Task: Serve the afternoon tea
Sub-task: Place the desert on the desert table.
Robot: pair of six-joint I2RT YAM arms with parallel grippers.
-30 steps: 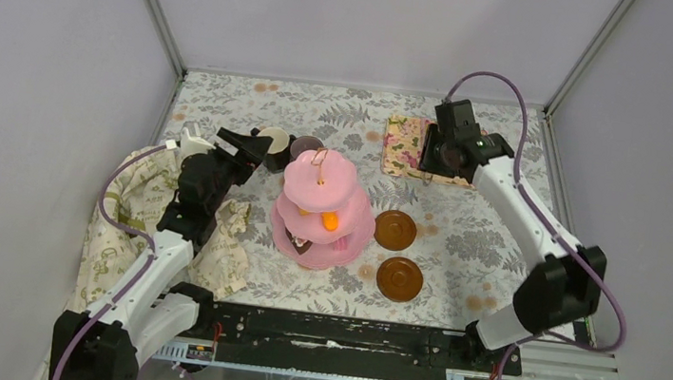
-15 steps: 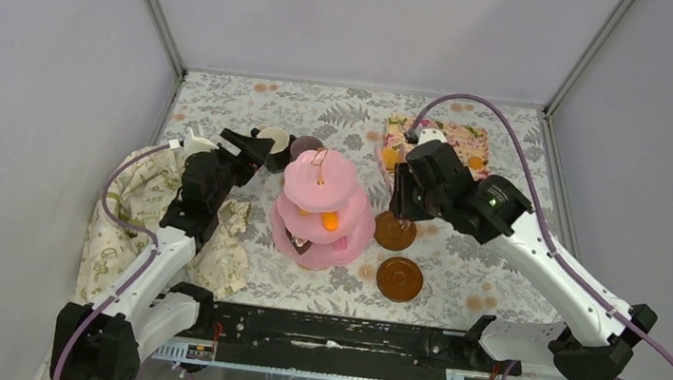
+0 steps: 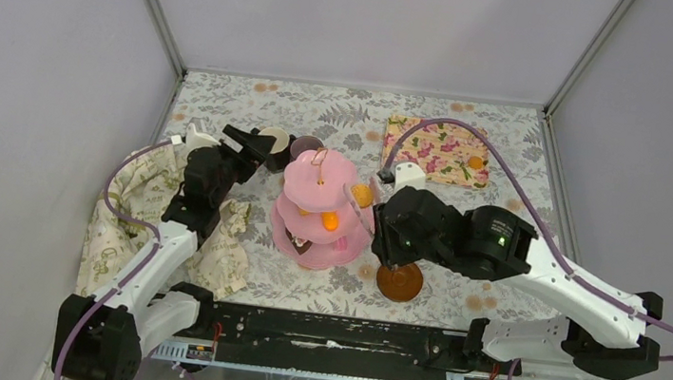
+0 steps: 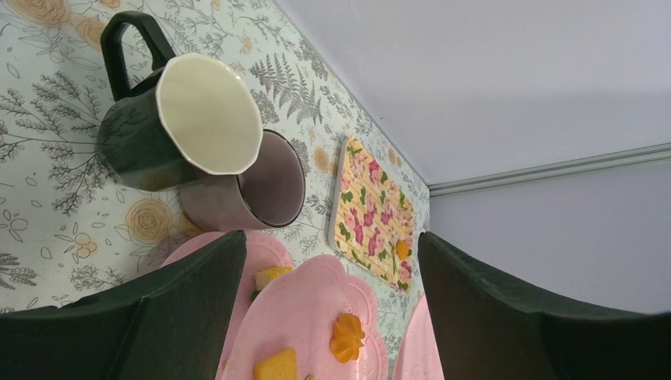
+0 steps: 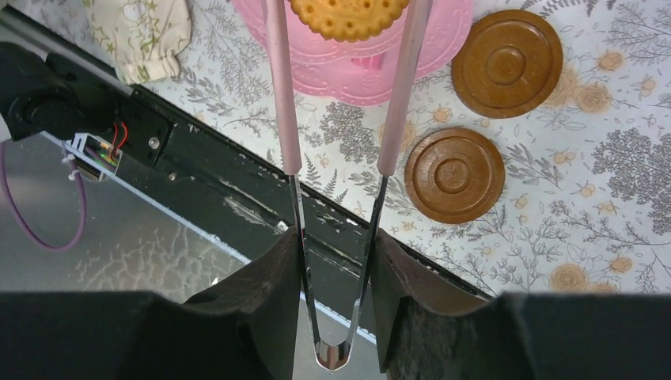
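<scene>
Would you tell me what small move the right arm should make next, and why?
Probably lower the tongs and ease the right gripper open: they pinch a round biscuit over the pink cake stand, not yet set down.

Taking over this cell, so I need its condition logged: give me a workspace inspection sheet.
Surface: floral table cover.
Job's things: pink cake stand upright, sweets on its tiers; cream-lined mug and mauve mug behind it; near saucer and far saucer bare.
Clutter: beige cloth bunched at left; floral tray at back, one orange sweet on it.
Grippers: left gripper open by the mugs; right gripper shut on tongs pinching a round biscuit at the stand's edge.
Cables: purple cables loop along both arms.
Surroundings: plain walls, metal frame posts.
</scene>
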